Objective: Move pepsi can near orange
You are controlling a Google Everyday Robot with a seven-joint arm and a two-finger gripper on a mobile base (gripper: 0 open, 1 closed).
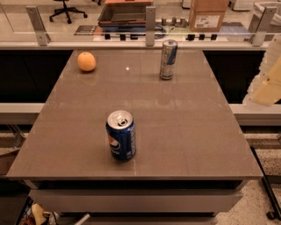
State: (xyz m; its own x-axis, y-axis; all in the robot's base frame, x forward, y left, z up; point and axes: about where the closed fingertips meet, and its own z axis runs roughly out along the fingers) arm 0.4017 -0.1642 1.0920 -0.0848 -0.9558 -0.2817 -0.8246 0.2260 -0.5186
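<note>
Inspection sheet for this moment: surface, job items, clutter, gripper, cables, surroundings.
Surface: glossy grey-brown table, no spills seen.
Job's things: pepsi can upright near the front, left of centre; orange at the far left corner; the two are well apart.
Clutter: taller silver-and-blue can upright near the far edge, right of centre.
Gripper: pale gripper at the right edge of the view, beyond the table's right side, touching none of the items.
Cables: nothing seen.
Surroundings: clear barrier on metal posts behind the table; cardboard box and office chair beyond it.
</note>
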